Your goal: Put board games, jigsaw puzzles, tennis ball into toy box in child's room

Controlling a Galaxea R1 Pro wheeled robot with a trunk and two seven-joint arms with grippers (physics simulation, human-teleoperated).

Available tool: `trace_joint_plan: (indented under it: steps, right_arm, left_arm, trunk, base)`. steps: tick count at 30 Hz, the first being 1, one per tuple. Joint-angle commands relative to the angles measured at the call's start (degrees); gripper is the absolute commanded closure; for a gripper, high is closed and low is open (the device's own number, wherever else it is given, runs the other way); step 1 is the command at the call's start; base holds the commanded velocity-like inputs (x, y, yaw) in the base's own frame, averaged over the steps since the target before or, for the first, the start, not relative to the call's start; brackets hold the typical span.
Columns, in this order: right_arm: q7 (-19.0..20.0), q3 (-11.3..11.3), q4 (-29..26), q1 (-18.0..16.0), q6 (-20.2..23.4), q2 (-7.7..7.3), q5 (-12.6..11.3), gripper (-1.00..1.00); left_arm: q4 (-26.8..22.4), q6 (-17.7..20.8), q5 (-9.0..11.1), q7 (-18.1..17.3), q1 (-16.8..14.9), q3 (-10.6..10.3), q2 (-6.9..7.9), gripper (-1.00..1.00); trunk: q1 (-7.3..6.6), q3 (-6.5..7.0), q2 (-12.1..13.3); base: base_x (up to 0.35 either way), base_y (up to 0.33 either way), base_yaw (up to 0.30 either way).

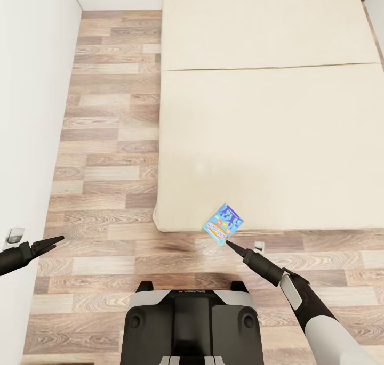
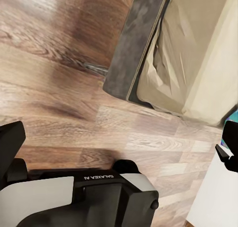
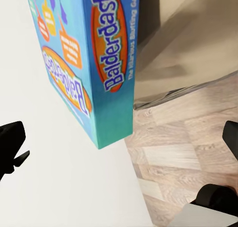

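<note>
game: blue balderdash board game (image 1: 224, 224) lies at the bed (image 1: 266, 141) edge nearest us
right gripper (image 1: 228, 242): fingers wide in wrist view, box between, ungripped
left gripper (image 1: 57, 240): looks wide, idle
step: we centre the tips around the box, then close
lettering: "balderdash", smaller text "the hilarious bluffing game"

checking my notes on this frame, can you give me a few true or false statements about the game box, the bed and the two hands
1. The blue game box lies at the near edge of the bed. True.
2. The box is lettered SKIP-BO. False: the right wrist view reads Balderdash.
3. The right hand points at the box with its fingers spread either side. True.
4. The left hand is clamped on the box. False: it hangs over the wood floor, far from the box.
5. The bed is piled with toys. False: just the one box shows.
</note>
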Motion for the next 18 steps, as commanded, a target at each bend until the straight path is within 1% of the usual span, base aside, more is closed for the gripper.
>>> trace_joint_plan:
  steps: [1,18]
  right_arm:
    - [0.14,-0.07,0.02,-0.01,0.54,0.0,-0.29,-1.0]
    - [0.19,-0.07,0.0,-0.01,0.59,0.0,-0.29,-1.0]
  left_arm:
    - [0.01,0.36,0.15,-0.07,-0.02,0.02,0.01,-1.0]
    - [0.01,0.36,0.15,-0.07,-0.02,0.02,0.01,-1.0]
  trunk:
    - [0.01,-0.02,-0.03]
    - [0.01,-0.02,-0.03]
  base:
    - [0.005,0.021,0.0]
    - [0.001,0.017,0.0]
